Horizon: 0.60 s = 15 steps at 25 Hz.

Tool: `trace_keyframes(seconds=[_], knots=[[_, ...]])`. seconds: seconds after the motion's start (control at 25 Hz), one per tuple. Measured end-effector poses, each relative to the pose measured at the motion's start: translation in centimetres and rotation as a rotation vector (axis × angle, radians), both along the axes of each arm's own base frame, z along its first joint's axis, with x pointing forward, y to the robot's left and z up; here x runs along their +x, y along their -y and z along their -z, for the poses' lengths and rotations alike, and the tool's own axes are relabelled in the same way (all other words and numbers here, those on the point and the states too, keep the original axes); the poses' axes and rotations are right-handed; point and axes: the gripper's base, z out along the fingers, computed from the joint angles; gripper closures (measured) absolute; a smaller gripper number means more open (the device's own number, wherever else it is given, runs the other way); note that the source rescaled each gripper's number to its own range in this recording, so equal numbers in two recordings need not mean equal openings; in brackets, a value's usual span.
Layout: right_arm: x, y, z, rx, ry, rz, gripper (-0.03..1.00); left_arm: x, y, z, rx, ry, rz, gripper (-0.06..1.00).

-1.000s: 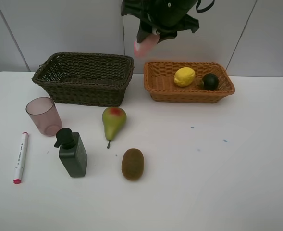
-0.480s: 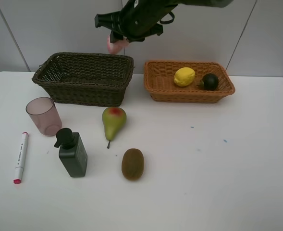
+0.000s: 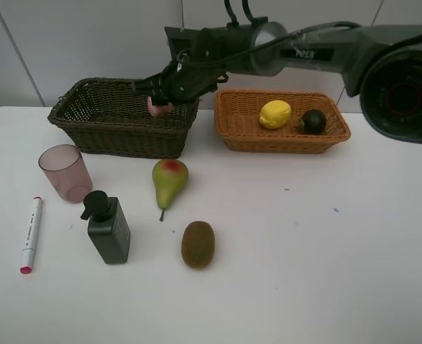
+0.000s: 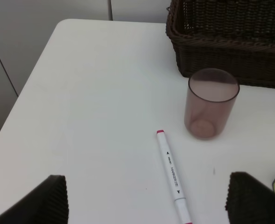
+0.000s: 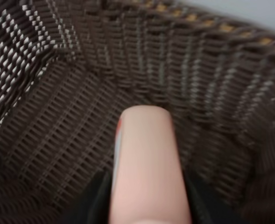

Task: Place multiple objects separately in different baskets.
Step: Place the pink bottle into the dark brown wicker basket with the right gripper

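right gripper [image 3: 162,99] clamped tight on pink bottle [image 5: 146,163]: smooth, pale pink, rounded end poking out past fingers. straight below: inside of dark brown basket [image 3: 125,136]. left gripper [image 4: 152,205] spread wide, empty, white marker [image 4: 171,170] under it, mauve cup [image 4: 211,105] beyond.

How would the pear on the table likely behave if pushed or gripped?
The pear lies on its side on the white table, so a push would probably roll it in a curve, given its taper. Its skin looks smooth, so a pinch near the narrow stem end may slip. It looks rigid, not floppy.
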Motion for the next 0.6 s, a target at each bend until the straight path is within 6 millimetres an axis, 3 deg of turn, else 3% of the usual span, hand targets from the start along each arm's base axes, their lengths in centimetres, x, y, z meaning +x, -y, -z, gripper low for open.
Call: trace_keyframes(seconds=[0.32,0.6], knots=[[0.0,-0.7,1.5,0.004,0.004,-0.010,0.96,0.0,0.0,0.0,0.000,0.000,0.000,0.05],[0.0,-0.7,1.6,0.002,0.002,-0.010,0.96,0.0,0.0,0.0,0.000,0.000,0.000,0.05]])
